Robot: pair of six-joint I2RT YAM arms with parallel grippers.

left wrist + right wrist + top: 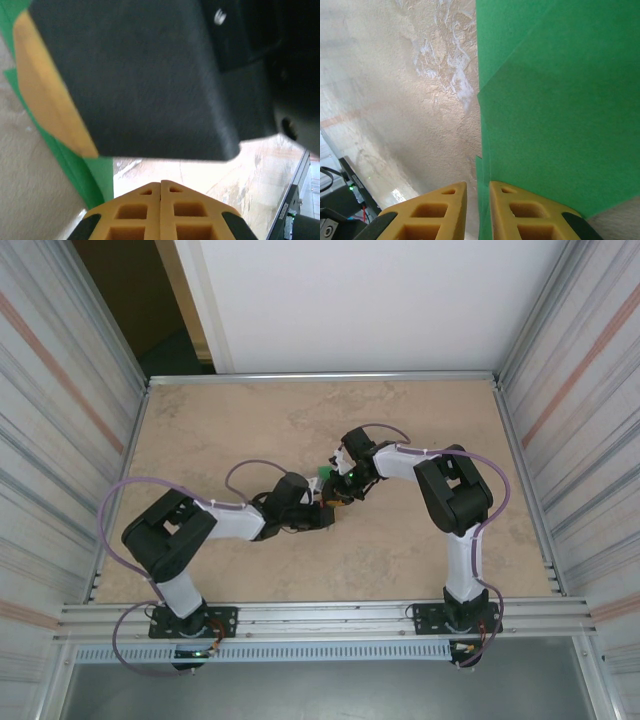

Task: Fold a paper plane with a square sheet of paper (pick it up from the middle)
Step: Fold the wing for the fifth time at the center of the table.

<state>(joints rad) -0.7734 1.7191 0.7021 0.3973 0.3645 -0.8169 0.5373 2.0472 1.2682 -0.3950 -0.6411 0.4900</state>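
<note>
From above, the left arm (215, 520) is folded low, elbow out to the left and forearm running right across the mottled beige table (250, 420). Its left gripper (327, 514) sits near the table's middle. The right arm (455, 495) mirrors it, elbow raised on the right and forearm reaching left, with the right gripper (346, 487) tipped down just beside the left one. A corner of the thin bright green sheet of paper (325, 473) peeks out between the two wrists.

Looking along the left wrist, the left gripper (160, 200) has its yellow fingers (132, 220) pressed flat together with nothing between them. A black housing (150, 75) looms close above it, and the paper (75, 167) runs down the left side.

Looking along the right wrist, the right gripper (478, 200) is partly open, with the paper's edge loose in the gap. The paper (560, 110) spreads right, lying folded in overlapping layers on the table (395, 100).
</note>
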